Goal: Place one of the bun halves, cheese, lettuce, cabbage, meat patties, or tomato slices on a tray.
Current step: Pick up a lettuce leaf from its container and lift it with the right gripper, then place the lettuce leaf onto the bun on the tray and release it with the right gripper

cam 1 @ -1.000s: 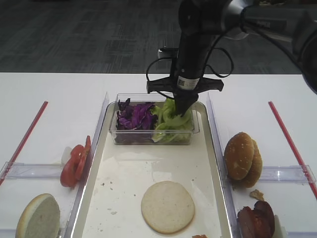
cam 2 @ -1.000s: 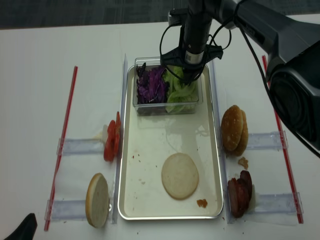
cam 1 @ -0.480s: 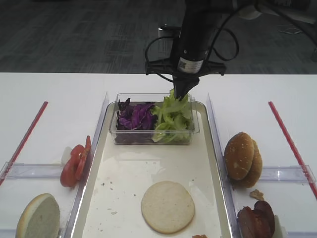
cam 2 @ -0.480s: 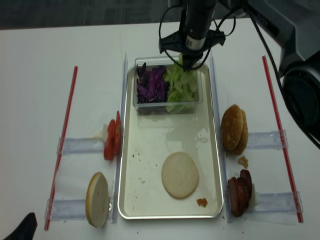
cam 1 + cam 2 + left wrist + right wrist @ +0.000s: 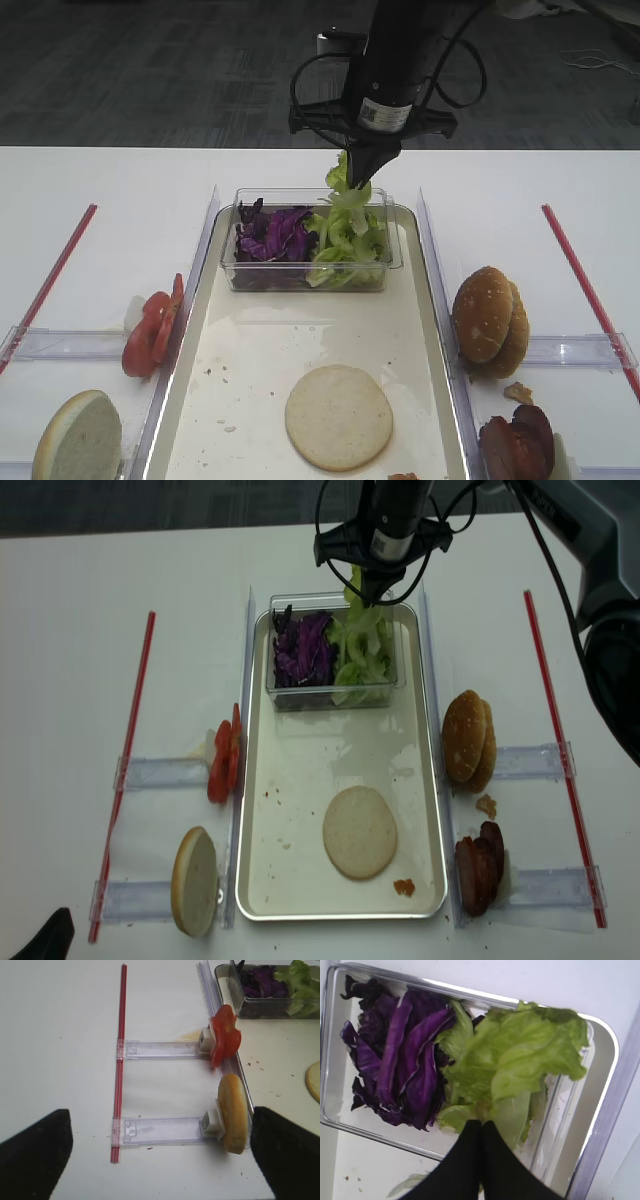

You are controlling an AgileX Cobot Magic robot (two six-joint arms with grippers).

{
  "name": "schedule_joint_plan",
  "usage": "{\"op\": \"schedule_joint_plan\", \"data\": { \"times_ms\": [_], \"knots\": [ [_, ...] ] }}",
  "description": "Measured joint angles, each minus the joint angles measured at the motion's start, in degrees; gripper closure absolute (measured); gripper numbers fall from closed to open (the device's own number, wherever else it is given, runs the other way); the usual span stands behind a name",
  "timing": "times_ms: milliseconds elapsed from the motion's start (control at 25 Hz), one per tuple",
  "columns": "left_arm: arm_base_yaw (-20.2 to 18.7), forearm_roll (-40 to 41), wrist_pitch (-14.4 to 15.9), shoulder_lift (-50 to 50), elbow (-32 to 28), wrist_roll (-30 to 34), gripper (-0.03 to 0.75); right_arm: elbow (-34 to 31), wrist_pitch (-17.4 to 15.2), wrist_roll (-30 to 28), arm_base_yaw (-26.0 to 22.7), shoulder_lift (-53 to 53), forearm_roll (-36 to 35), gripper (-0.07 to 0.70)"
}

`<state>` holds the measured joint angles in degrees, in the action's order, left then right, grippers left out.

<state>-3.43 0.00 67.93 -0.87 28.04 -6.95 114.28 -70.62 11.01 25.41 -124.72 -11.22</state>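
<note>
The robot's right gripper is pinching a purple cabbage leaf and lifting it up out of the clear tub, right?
Not quite. The right gripper is shut on a green lettuce leaf, not purple cabbage. The right wrist view shows the black fingertips pinching the leaf's pale stem. The cabbage lies in the clear tub. The rest is right: the leaf hangs above the tub in the exterior high view.

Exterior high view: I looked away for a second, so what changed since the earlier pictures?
The right pincer, shut on a lettuce leaf, rose out of the clear tub, lifting the leaf above it. Tub, cabbage, tray and flat bun half stayed put.
</note>
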Motion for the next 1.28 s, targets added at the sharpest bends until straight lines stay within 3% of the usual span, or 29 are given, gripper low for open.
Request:
{"op": "schedule_joint_plan", "data": {
  "times_ms": [520, 920, 1280],
  "knots": [
    [0.0, 0.0, 0.0, 0.0, 0.0, 0.0, 0.044, -0.4, -0.2, -1.9, 3.6, 0.6, -0.3, 0.589],
    [0.0, 0.0, 0.0, 0.0, 0.0, 0.0, 0.044, -13.5, -0.2, -4.5, 4.6, 10.0, 1.2, 0.589],
    [0.0, 0.0, 0.0, 0.0, 0.0, 0.0, 0.045, -24.1, 0.0, -5.0, 8.9, 15.2, 1.0, 0.589]
  ]
}}
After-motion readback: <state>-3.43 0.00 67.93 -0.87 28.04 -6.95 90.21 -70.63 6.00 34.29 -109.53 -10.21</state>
